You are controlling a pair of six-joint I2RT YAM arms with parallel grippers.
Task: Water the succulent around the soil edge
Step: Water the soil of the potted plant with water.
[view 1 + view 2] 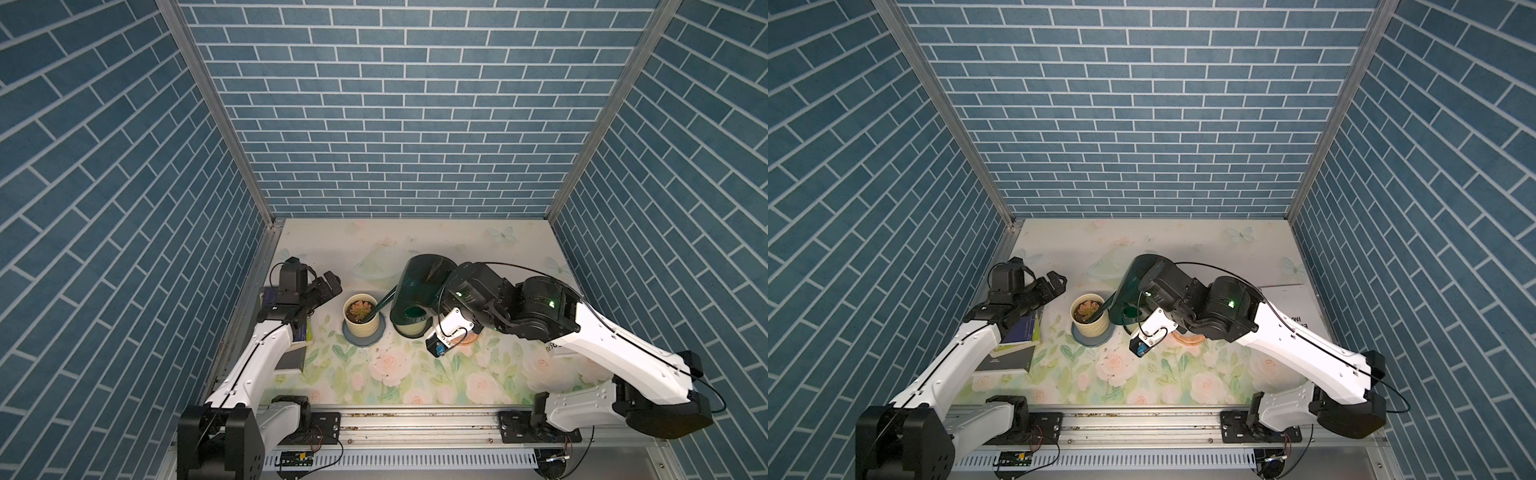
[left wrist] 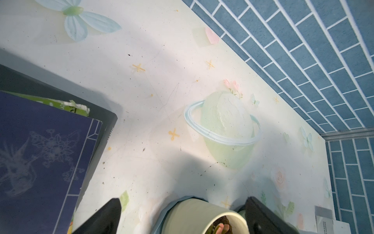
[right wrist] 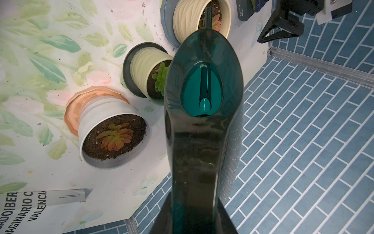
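Observation:
The succulent (image 1: 360, 309), pinkish, grows in a ribbed cream pot (image 1: 360, 326) on a blue-grey saucer (image 1: 363, 340), left of the table's middle in both top views (image 1: 1087, 309). A dark teal watering can (image 1: 419, 286) is tilted toward it, and its thin spout (image 1: 376, 309) reaches over the pot's right rim onto the soil. My right gripper (image 3: 194, 212) is shut on the can's handle (image 3: 194, 162). The right wrist view looks along the can to the spout (image 3: 208, 16) over the soil edge. My left gripper (image 2: 182, 200) hangs open just left of the pot (image 2: 202, 214), not touching it.
A cream pot with a green succulent (image 3: 149, 71) on a dark saucer and a white pot with an orange succulent (image 3: 113, 137) on an orange saucer stand under the can and right arm. Stacked books (image 1: 1017, 336) lie along the left edge. Printed paper (image 1: 1291, 307) lies at the right.

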